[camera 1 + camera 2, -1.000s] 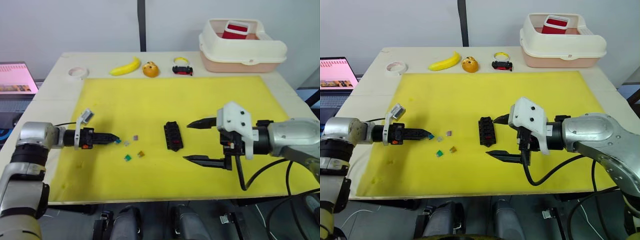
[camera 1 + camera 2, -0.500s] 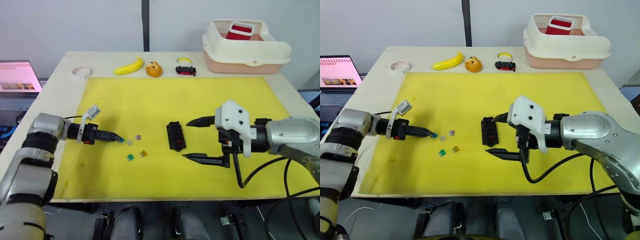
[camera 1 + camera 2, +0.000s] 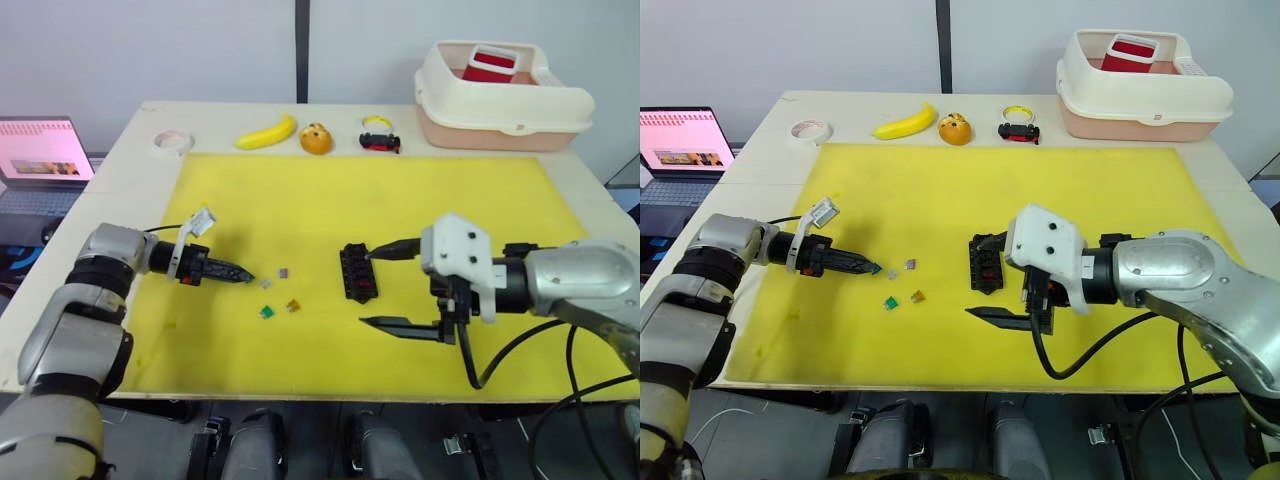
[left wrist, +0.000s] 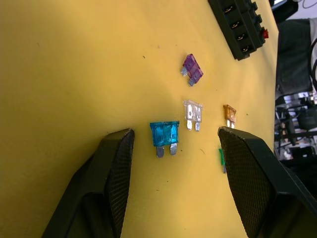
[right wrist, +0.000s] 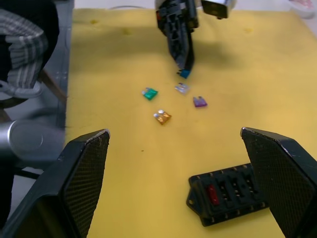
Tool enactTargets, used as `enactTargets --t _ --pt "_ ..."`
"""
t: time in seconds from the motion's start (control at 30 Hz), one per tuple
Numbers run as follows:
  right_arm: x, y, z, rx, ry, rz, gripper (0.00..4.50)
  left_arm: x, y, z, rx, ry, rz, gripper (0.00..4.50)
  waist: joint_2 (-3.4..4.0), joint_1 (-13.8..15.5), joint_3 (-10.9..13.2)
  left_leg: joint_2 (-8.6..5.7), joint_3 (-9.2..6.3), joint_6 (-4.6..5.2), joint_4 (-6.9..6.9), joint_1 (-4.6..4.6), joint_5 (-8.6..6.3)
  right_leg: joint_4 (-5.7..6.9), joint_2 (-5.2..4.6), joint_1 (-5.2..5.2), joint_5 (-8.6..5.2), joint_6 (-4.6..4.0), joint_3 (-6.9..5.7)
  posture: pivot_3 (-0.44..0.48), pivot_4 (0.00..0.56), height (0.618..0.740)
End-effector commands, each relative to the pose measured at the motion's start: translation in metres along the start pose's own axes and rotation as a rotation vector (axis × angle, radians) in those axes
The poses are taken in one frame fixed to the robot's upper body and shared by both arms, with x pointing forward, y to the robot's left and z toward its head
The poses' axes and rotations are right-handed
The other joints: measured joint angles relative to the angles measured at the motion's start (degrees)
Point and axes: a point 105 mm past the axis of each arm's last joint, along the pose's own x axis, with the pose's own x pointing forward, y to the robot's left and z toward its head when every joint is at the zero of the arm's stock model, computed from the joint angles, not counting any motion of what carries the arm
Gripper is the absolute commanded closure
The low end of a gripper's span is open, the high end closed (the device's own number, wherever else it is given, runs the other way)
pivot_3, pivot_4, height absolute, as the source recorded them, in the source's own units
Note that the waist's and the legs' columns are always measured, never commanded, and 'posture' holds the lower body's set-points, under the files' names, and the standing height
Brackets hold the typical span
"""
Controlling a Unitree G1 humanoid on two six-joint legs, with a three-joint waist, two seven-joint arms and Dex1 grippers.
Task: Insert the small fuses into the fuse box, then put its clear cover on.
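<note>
Slippage is your main risk: your left gripper [image 4: 171, 148] is open around the teal fuse [image 4: 164, 134], which lies flat on the yellow mat [image 3: 300, 200], so closing pads could skid it toward the clear fuse [image 4: 192, 111]. Your right gripper [image 3: 390, 286] gapes wide beside the fuse box [image 3: 357, 272]. The right wrist view reveals a red fuse [image 5: 212, 194] already seated there; head views barely resolve it.
</note>
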Motion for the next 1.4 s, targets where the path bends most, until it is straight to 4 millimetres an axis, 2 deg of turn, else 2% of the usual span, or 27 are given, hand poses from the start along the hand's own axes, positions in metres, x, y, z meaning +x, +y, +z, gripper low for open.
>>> enactTargets --t 0.03,0.23,0.4,0.83,1.4 --pt "0.002 0.0 0.009 -0.052 -0.023 -0.014 0.0 0.005 -0.007 0.015 0.062 -0.028 -0.036 1.66 0.0 0.04 0.0 0.0 0.0 0.0 0.01 0.0 0.0 0.0 0.0 0.01 0.0 0.0 -0.01 0.0 0.15 0.739" --pt "0.007 -0.005 0.012 -0.059 -0.034 -0.02 0.0 0.012 -0.011 0.022 0.076 -0.036 -0.062 1.66 0.0 0.01 0.0 -0.01 -0.03 0.0 0.05 -0.09 0.0 -0.02 -0.01 -0.02 0.0 0.0 -0.04 0.0 0.15 0.739" --pt "0.007 -0.006 0.012 -0.061 -0.03 -0.02 0.0 0.011 -0.007 0.017 0.075 -0.018 -0.048 1.66 -0.01 -0.28 0.0 0.0 -0.01 0.01 0.06 -0.35 0.0 0.01 0.02 -0.3 0.01 0.02 -0.03 0.0 0.15 0.739" --pt "0.006 -0.006 0.01 -0.068 -0.018 -0.016 0.0 -0.007 0.004 -0.002 0.057 0.007 0.013 1.66 -0.01 -1.09 0.0 0.09 -0.04 0.01 0.07 -0.41 0.0 0.06 0.14 -0.4 0.02 0.03 -0.04 0.0 0.15 0.739" --pt "0.006 -0.009 0.008 -0.081 -0.008 -0.006 0.0 -0.021 0.006 -0.013 0.032 -0.004 0.035 1.66 0.0 -1.95 0.0 0.22 -0.02 0.01 0.05 -0.41 0.0 0.09 0.3 -0.48 0.1 0.17 -0.03 0.0 0.15 0.739"
